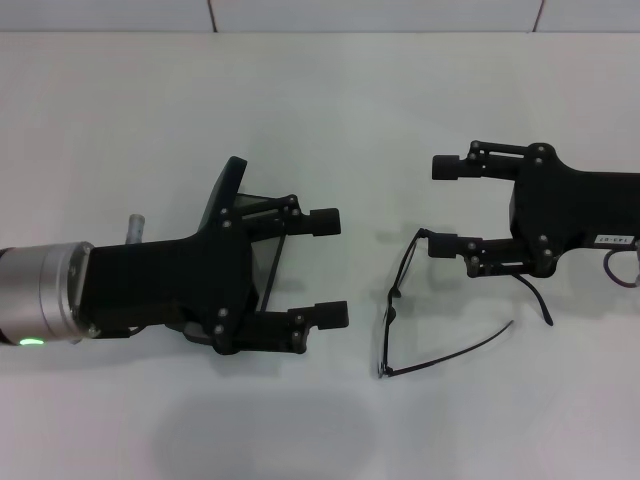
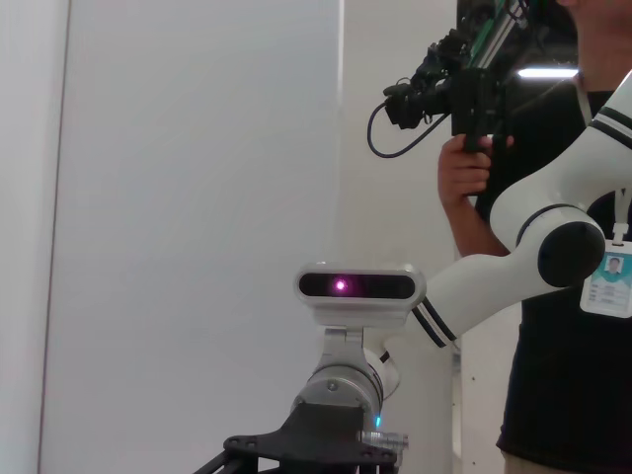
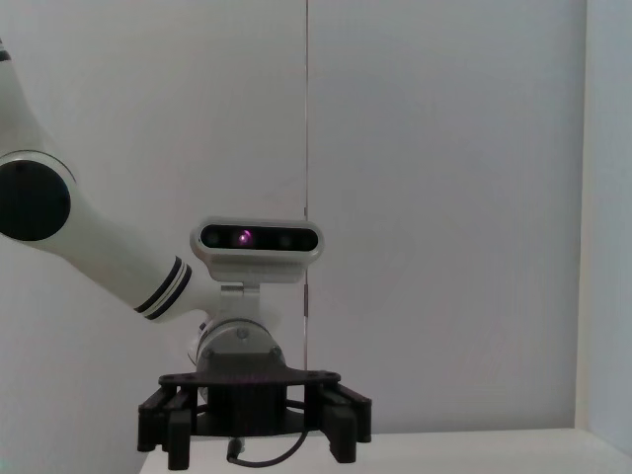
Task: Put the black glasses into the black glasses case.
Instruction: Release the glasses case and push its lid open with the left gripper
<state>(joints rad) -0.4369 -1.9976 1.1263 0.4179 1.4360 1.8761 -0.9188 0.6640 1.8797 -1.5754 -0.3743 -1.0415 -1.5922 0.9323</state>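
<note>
my right gripper (image 1: 445,205), fingers released, hovers by the black glasses (image 1: 400,300) on the desk (image 1: 300,100); i should pinch the frame gently. left gripper (image 1: 328,265) spread, empty; case partly hidden beneath it.

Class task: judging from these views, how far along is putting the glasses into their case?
Nothing is done yet. The black glasses lie unfolded on the table. The open right gripper is beside them; the open left gripper hovers nearby. Gripping and casing remain; the black glasses case is mostly hidden under the left gripper.
</note>
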